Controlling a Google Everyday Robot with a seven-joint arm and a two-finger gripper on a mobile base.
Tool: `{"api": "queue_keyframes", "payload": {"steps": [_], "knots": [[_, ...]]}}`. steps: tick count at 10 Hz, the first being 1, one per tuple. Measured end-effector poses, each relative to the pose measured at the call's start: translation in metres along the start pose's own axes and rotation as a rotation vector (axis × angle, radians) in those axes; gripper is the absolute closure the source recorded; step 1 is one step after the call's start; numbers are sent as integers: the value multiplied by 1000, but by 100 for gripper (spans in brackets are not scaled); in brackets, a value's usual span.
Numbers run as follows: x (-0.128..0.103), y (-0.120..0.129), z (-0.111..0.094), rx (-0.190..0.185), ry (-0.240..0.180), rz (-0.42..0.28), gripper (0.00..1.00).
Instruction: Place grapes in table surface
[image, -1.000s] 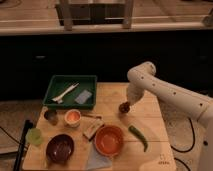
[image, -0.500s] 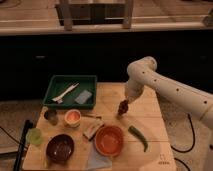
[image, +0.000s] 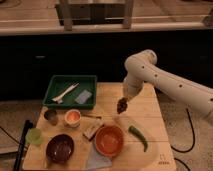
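The arm has risen slightly since the earlier frame; the tool (image: 122, 103) holds the grapes (image: 121, 106) above the worktop (image: 150, 112), near the green pepper (image: 138, 137).

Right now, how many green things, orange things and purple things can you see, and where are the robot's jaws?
Green: 3, tray, pepper, cup
Orange: 2, big bowl, small bowl
Purple: 2, bowl, grapes
Total: 7
Gripper is above the table surface.

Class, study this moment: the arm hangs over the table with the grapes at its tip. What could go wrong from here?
1. The gripper has the grapes above the table surface; released from there, they might roll.
2. The green pepper and orange bowl lie close below, so the grapes could land against either.
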Motion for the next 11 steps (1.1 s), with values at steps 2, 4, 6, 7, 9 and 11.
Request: {"api": "queue_keyframes", "payload": {"steps": [2, 4, 6, 7, 9, 11], "knots": [[-2, 2, -8, -6, 0, 1, 96], [-3, 2, -11, -11, -1, 0, 96], [-3, 2, -14, -16, 0, -1, 96], [-3, 4, -15, -21, 1, 2, 96], [-2, 7, -16, -23, 4, 8, 96], [2, 11, -15, -26, 4, 18, 96]]}}
